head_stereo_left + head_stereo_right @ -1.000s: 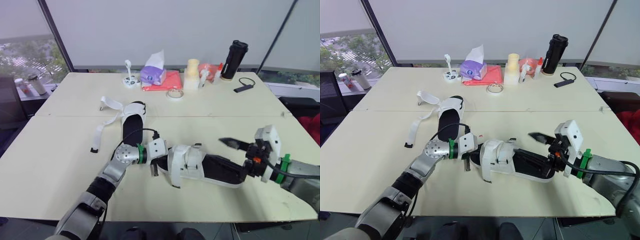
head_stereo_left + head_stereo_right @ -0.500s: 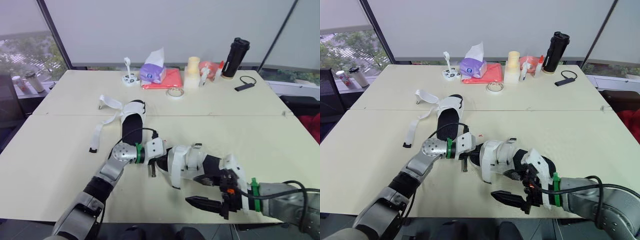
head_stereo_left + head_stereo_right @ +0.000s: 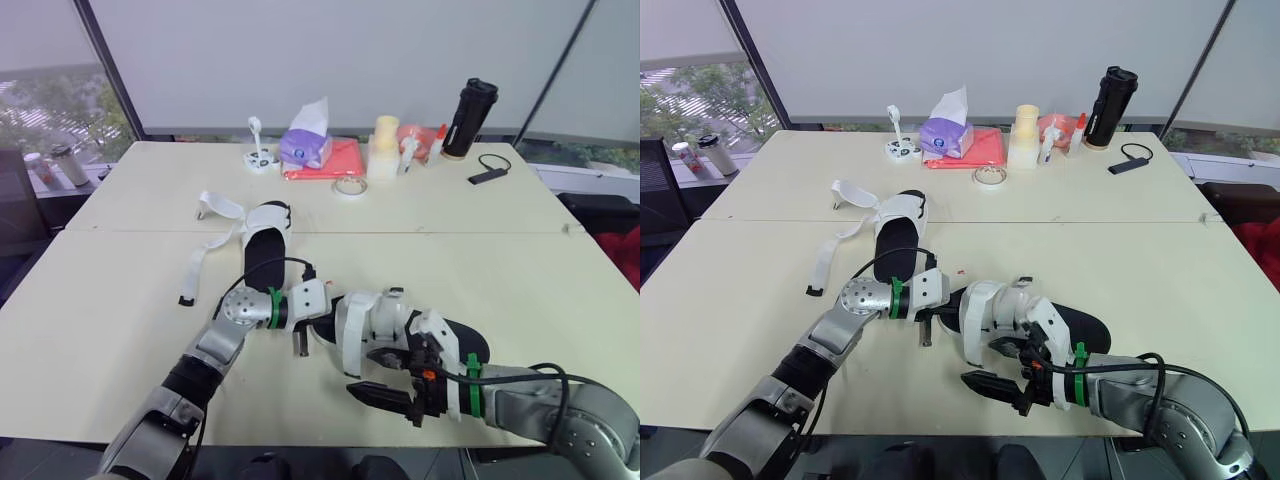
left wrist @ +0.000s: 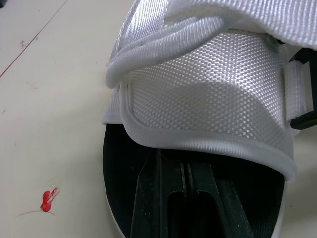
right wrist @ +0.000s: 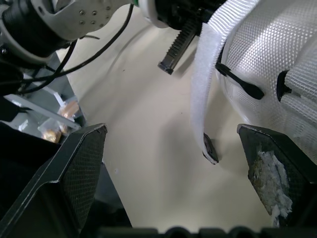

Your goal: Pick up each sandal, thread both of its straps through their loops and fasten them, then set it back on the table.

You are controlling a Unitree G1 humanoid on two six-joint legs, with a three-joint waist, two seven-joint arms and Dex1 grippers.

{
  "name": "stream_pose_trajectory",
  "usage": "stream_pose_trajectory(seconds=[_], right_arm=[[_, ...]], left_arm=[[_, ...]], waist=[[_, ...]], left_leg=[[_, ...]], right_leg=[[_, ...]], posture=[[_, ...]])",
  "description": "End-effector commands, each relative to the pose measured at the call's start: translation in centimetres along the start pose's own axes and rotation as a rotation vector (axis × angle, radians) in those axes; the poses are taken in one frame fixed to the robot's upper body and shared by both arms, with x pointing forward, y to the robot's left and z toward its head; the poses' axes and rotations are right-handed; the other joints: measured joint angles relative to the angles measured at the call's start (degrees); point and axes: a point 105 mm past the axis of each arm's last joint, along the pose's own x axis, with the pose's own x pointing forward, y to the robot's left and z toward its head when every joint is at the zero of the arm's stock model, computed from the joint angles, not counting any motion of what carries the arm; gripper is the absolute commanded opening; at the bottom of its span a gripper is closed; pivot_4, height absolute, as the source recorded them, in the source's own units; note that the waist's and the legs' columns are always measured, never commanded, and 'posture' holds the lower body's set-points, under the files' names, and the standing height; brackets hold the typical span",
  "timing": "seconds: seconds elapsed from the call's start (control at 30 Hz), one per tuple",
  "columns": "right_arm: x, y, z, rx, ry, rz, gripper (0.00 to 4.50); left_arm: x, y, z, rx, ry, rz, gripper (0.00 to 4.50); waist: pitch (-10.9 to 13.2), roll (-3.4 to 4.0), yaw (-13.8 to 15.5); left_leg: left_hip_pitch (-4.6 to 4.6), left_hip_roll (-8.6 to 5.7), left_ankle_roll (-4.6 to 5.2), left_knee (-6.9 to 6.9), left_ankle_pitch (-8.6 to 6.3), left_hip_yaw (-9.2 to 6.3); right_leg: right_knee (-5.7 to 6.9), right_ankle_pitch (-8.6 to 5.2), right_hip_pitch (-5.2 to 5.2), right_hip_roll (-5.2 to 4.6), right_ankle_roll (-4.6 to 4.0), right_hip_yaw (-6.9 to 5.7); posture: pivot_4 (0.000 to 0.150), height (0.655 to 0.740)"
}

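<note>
The right gripper (image 3: 388,376) has slid a bit more to the left. It is wide open by the loose strap (image 5: 205,89) of the sandal (image 3: 375,312), near the table's (image 3: 120,330) near edge. The left gripper (image 3: 320,324) stays tucked in the sandal's left end; I cannot tell its grip.

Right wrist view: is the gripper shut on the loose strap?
No, the right gripper is wide open, and the strap hangs free, touching neither finger.
</note>
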Motion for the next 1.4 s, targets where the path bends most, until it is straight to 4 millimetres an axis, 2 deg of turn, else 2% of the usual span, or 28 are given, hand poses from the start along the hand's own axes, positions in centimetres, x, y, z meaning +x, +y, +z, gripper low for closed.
stream_pose_trajectory(seconds=[0.03,0.27,0.4,0.53,0.77,0.93,1.13,1.4], right_arm=[[0.5,-0.3,0.6,0.010,-0.041,-0.002,3.64],[1.3,-0.3,0.9,0.009,-0.053,-0.001,0.01],[1.1,-0.1,0.8,0.008,-0.039,0.004,0.01],[0.3,0.5,1.7,0.005,-0.058,0.045,0.01],[-1.1,0.5,6.9,-0.005,-0.166,0.116,0.01],[-0.9,-0.3,8.9,-0.042,-0.170,0.111,0.01],[-0.3,-3.0,8.8,-0.061,-0.124,0.048,0.01],[-0.8,-3.0,7.9,-0.008,-0.089,0.105,0.01]], left_arm=[[0.1,-3.7,-5.0,-0.133,0.161,-0.107,0.00],[0.0,-3.8,-5.3,-0.129,0.170,-0.096,0.00],[-0.1,-3.7,-5.4,-0.123,0.171,-0.084,0.00],[-0.1,-3.5,-5.3,-0.118,0.171,-0.077,0.00],[0.3,-3.2,-5.3,-0.113,0.167,-0.071,0.00],[0.5,-3.0,-5.2,-0.103,0.166,-0.064,0.00],[0.3,-2.8,-5.2,-0.108,0.167,-0.043,0.00],[-0.1,-3.0,-5.7,-0.120,0.178,-0.021,0.00]], waist=[[0.0,0.00,0.0],[-0.2,0.02,0.0],[-0.3,0.01,0.0],[-0.4,0.05,0.0],[-0.5,0.06,0.0],[-0.5,0.06,0.1],[-0.5,0.07,0.2],[-0.5,0.10,0.1]], left_leg=[[0.00,0.00,0.00,0.01,0.00,0.00],[0.00,0.00,0.00,0.00,0.00,0.00],[0.00,0.00,0.00,-0.01,0.00,-0.01],[0.00,0.00,0.01,-0.02,0.00,-0.01],[0.00,0.00,0.01,0.00,-0.01,-0.01],[-0.02,0.00,0.01,0.00,-0.01,-0.01],[-0.02,0.00,0.01,0.01,-0.01,-0.01],[-0.03,0.00,0.01,-0.01,-0.01,0.00]], right_leg=[[0.00,0.00,0.00,0.00,0.00,0.00],[0.00,0.00,0.00,-0.01,-0.01,0.00],[-0.01,-0.01,0.00,-0.02,-0.01,0.00],[-0.01,-0.01,-0.01,-0.04,-0.02,0.00],[-0.01,0.00,0.01,-0.04,-0.02,0.00],[-0.02,0.00,0.00,-0.07,-0.03,0.00],[-0.03,0.00,0.01,-0.11,-0.04,0.00],[-0.03,-0.01,-0.01,-0.12,-0.05,0.00]], posture=[[0.150,0.7400],[0.150,0.7400],[0.150,0.7400],[0.150,0.7400],[0.150,0.7400],[0.150,0.7400],[0.150,0.7400],[0.150,0.7400]])
